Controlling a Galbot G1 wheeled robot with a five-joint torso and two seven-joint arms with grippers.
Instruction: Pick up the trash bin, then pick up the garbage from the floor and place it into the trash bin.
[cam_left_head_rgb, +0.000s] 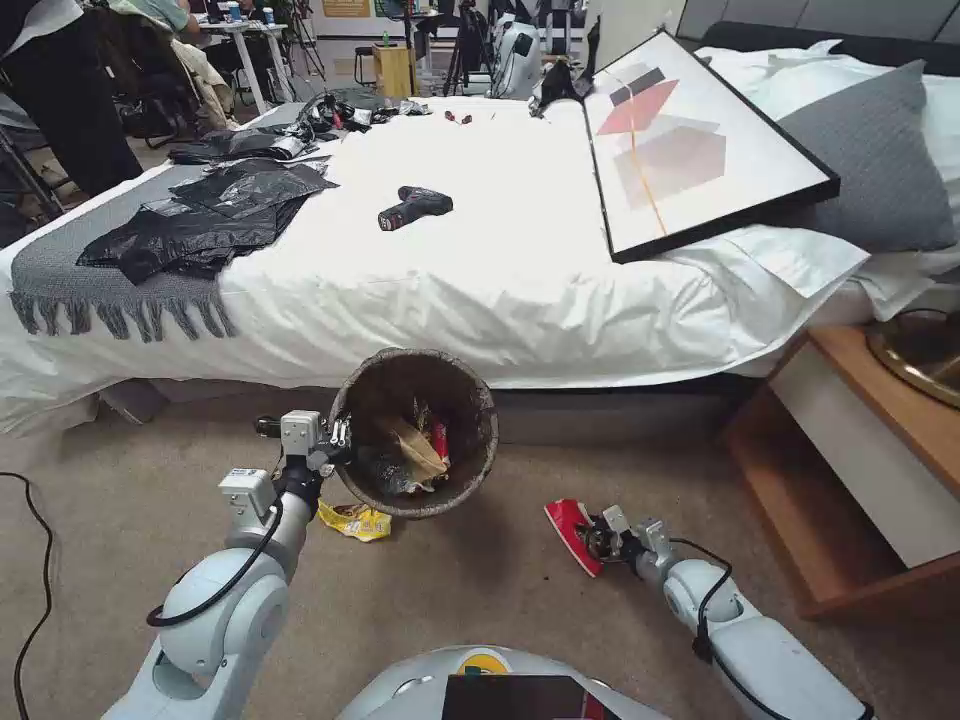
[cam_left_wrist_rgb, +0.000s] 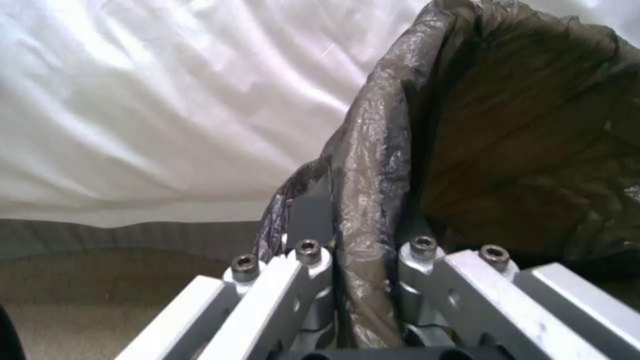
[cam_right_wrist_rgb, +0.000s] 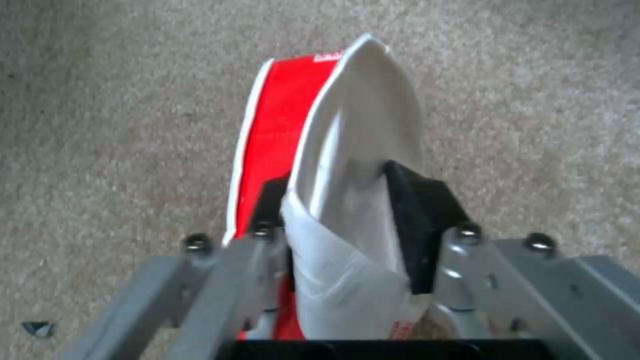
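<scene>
Beige carpet (cam_left_head_rgb: 520, 600) beside the bed: left gripper (cam_left_head_rgb: 335, 440) fingers clamp the trash bin (cam_left_head_rgb: 415, 430) rim, right gripper (cam_left_head_rgb: 597, 540) fingers are closing on the red packet (cam_left_head_rgb: 568, 528). Lift it clear over the bin's mouth before any release.

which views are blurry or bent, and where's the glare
Head view: sharp, but wide-angle bowing curves the white bed edge; the left gripper holds the bag-lined round trash bin. Left wrist view: soft, sheen on the bin's dark bag, washed-out sheet. Right wrist view: blurred, the right gripper closing on the red and white snack packet, beige carpet mushy.
</scene>
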